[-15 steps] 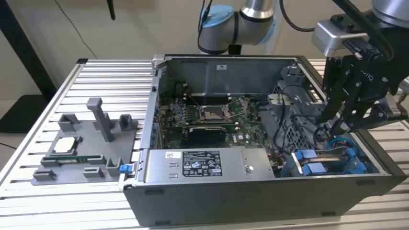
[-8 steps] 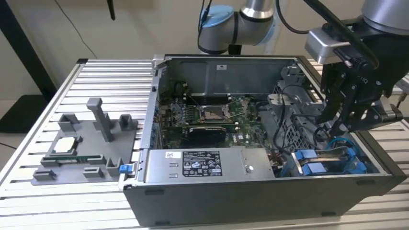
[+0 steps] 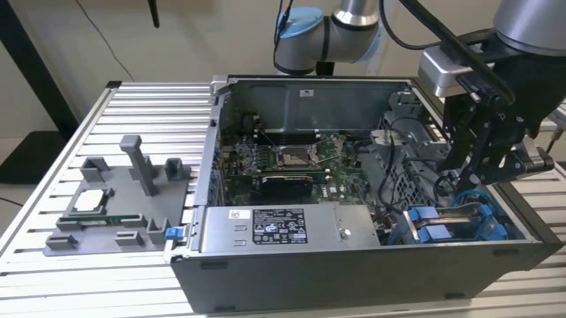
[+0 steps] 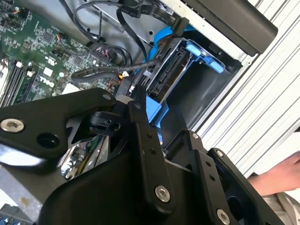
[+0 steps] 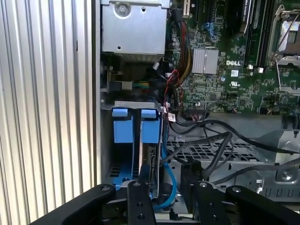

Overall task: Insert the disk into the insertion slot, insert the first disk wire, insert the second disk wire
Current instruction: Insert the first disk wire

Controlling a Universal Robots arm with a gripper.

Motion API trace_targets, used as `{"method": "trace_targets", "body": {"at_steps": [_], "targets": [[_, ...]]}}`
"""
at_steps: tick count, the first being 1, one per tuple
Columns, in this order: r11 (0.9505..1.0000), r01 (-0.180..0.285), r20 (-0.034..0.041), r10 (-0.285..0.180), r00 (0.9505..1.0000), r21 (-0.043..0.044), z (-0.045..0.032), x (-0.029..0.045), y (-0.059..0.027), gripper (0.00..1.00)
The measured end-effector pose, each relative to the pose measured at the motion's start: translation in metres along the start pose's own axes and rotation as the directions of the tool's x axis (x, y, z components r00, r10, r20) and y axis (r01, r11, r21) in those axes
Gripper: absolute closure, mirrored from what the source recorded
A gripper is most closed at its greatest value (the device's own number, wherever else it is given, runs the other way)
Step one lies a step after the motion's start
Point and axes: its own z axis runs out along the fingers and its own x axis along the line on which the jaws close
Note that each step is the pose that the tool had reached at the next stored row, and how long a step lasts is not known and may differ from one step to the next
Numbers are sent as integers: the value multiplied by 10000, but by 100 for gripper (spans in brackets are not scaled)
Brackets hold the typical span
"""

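Observation:
The disk (image 5: 149, 161) stands on edge in the insertion slot (image 5: 108, 164) of the grey drive cage, its blue carrier front (image 5: 150, 126) beside a second blue front (image 5: 123, 126). In the exterior view the disk (image 3: 447, 211) lies at the case's right end, below my gripper (image 3: 470, 182). My gripper (image 5: 166, 178) hangs just over the disk's rear end, open, with its black fingers (image 5: 140, 201) apart and nothing clamped between them. A blue cable (image 5: 169, 187) and black wires (image 5: 215, 145) run loose next to it. In the second wrist view the gripper (image 4: 161, 115) sits near a braided black wire (image 4: 103, 70).
The silver labelled power-supply box (image 3: 283, 228) fills the case's near side, with the motherboard (image 3: 292, 159) behind it. A grey fixture (image 3: 115, 199) holding a chip stands on the slatted table at the exterior view's left. A person's hand (image 4: 281, 178) rests by the case.

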Motion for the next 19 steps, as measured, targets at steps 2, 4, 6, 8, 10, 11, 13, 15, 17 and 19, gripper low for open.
{"method": "trace_targets", "body": {"at_steps": [2,4,6,8,10,11,13,15,17,19], "targets": [[10000,0,0,0,10000,0,0,0,1,0],[10000,0,2,0,10000,1,1,0,1,0],[10000,0,2,0,10000,1,2,0,1,0],[10000,0,4,0,10000,9,9,0,2,0],[10000,1,9,-1,10000,28,18,1,3,0],[10000,0,19,0,10000,42,25,1,4,0],[10000,-9,87,8,10000,54,26,2,5,0],[10000,-13,115,13,9999,52,-21,-1,-1,0],[10000,-14,125,14,9999,51,-71,-3,-7,0],[10000,-22,177,21,9998,51,-84,-5,6,0]]}}
